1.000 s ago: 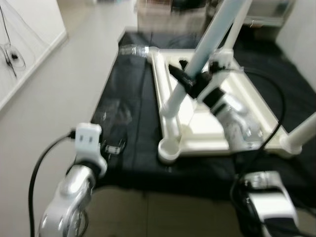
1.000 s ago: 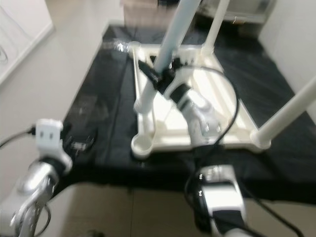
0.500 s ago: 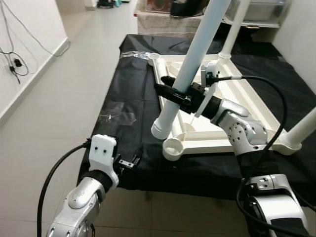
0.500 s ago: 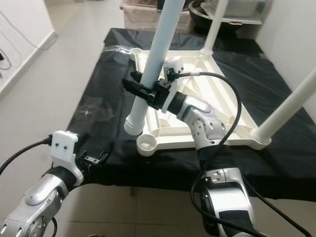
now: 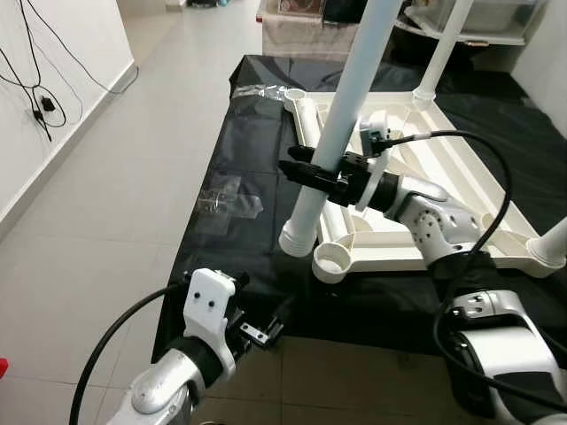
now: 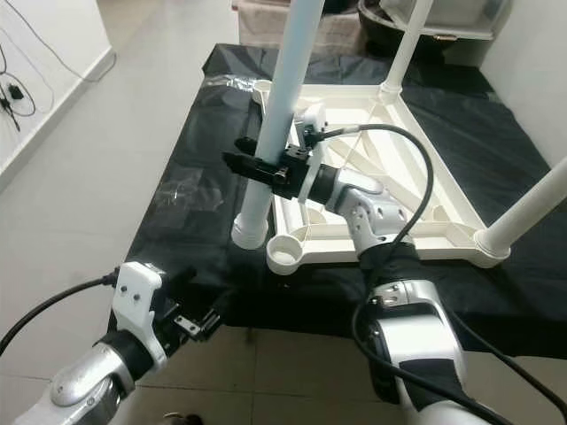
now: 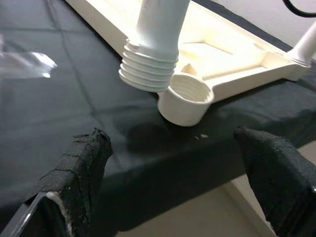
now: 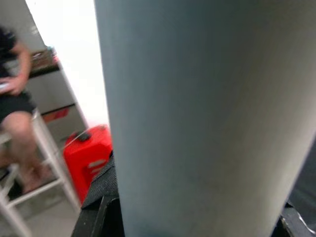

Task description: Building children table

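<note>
My right gripper [image 5: 306, 170] is clamped on the white table leg [image 5: 341, 124], threaded end just above the corner socket [image 5: 334, 262] at 6 o'clock of the upturned tabletop [image 5: 443, 186]. Left gripper [image 7: 173, 163] hangs spread apart near the black mat [image 5: 239, 168] edge.

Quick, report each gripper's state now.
Left gripper: jaws open, empty, low near the black cloth's edge.
Right gripper: jaws shut on the white table leg, its threaded end beside the corner socket.

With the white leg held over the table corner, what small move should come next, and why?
Probably shift the right pincer slightly right and lower it: the white threaded plastic leg it grips hangs tilted, its threaded end just beside and above the round corner socket of the upturned white tabletop, not yet seated.
</note>
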Tool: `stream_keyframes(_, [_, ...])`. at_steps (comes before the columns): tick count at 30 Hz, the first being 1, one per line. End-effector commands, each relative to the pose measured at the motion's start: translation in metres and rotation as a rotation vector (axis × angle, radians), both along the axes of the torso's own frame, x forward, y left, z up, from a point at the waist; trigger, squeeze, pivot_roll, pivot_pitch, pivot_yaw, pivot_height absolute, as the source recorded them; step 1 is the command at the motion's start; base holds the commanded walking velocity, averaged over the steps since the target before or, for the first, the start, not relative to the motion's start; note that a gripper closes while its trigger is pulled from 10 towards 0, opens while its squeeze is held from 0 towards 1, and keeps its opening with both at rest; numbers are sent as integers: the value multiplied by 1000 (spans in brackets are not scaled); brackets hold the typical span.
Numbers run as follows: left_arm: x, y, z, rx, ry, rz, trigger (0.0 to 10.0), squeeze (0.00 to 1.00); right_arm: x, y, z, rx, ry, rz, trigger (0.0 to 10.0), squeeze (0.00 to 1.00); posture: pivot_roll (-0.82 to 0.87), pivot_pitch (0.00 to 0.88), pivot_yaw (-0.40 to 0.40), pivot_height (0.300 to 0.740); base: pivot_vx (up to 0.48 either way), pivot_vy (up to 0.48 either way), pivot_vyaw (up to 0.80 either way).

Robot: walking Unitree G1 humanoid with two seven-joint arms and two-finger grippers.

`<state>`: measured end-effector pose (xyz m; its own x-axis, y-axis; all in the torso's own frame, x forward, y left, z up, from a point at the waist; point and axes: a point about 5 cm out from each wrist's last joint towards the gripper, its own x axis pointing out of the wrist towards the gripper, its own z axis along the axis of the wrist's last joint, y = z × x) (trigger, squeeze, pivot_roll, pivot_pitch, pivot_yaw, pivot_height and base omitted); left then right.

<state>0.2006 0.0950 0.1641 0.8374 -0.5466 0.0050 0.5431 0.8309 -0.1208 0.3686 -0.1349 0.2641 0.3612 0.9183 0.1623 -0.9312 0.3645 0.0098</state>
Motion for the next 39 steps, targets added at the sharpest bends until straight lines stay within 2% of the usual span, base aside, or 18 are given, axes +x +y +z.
stream_keyframes(1, [-11,-6,-4,-5,35,-52,10000,0,-5,-12,2,-15,-18,55,10000,0,90,216,-53,740,0,0,0])
stream_keyframes(2, [-11,-6,-4,-5,35,-52,10000,0,-5,-12,2,-15,-18,55,10000,0,90,216,-53,740,0,0,0])
stream_keyframes(4, [-19,-8,-8,-7,56,-70,10000,0,-11,-30,1,-41,-27,117,10000,0,89,200,-43,740,0,0,0])
stream_keyframes(7, [-19,-8,-8,-7,56,-70,10000,0,-11,-30,1,-41,-27,117,10000,0,89,200,-43,740,0,0,0])
stream_keyframes(14, [-22,-8,-10,0,74,-82,10000,0,-11,-52,0,-76,-48,99,10000,0,99,200,-32,740,0,0,0])
stream_keyframes(18, [-22,-7,-10,3,75,-80,10000,0,-13,-52,-3,-87,-54,103,10000,0,102,201,-30,740,0,0,0])
stream_keyframes(23, [-23,-6,-10,11,75,-77,10000,0,-14,-47,-10,-88,-68,109,10000,0,107,199,-26,740,0,0,0])
stream_keyframes(30, [-23,-6,-10,18,70,-68,10000,0,-20,-29,-21,-135,-75,181,10000,0,105,202,-32,740,0,0,0])
stream_keyframes(32, [-23,-6,-10,18,70,-68,10000,0,-20,-29,-21,-135,-75,181,10000,0,105,202,-32,740,0,0,0])
stream_keyframes(34, [-23,-6,-10,19,69,-65,10000,0,-22,-24,-25,-153,-74,203,10000,0,102,202,-34,740,0,0,0])
stream_keyframes(35, [-23,-6,-10,19,66,-59,10000,0,-23,-15,-32,-176,-62,219,10000,0,104,201,-36,740,0,0,0])
stream_keyframes(39, [-21,-6,-9,21,58,-44,10000,0,-20,-2,-45,-224,-46,198,10000,0,104,201,-39,740,0,0,0])
